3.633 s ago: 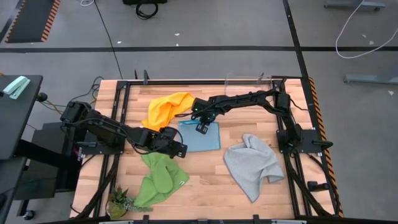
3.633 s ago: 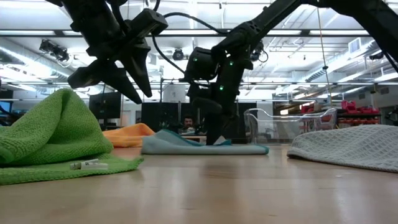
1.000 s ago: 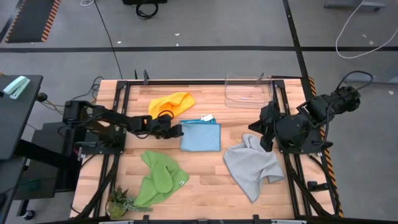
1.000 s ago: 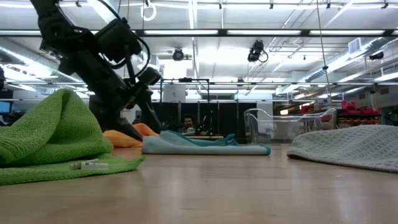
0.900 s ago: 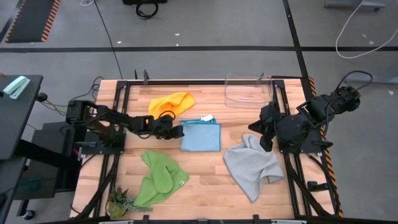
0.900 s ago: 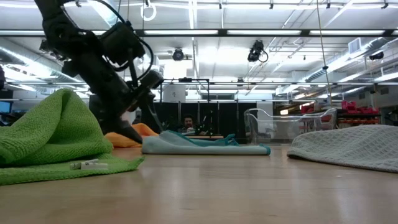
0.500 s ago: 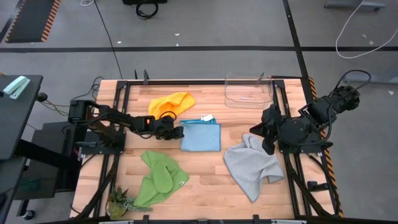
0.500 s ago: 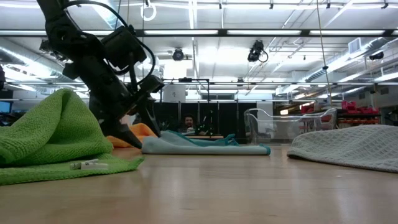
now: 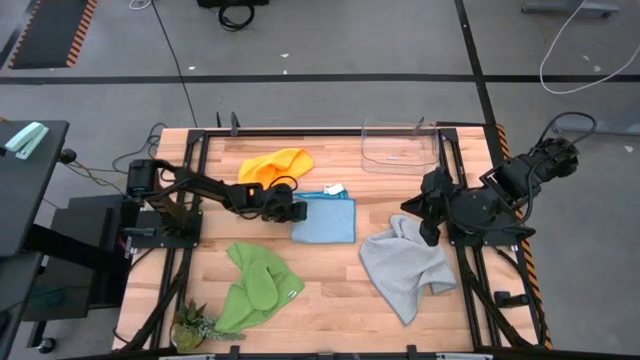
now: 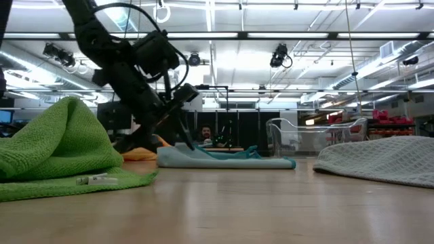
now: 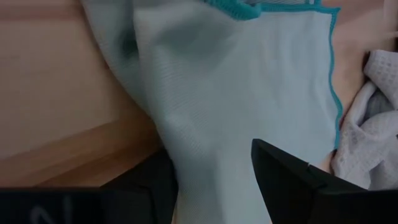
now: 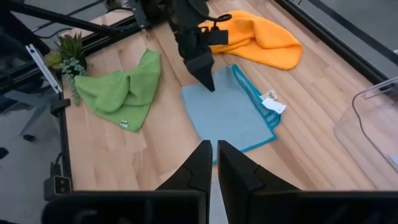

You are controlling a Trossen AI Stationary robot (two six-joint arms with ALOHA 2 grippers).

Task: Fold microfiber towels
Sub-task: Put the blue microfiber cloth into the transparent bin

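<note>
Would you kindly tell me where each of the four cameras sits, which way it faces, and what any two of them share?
High view: overhead, straight down on the wooden table; both arms show, the left claw at the light blue microfiber towel.
Low view: table height, level across; the left arm descends by the bright green microfiber towel.
Left wrist view: just above the blue towel, its open claw over the edge.
Right wrist view: from the right side, across the table; its shut claw in front.
Shared: the blue towel, in all four.
</note>
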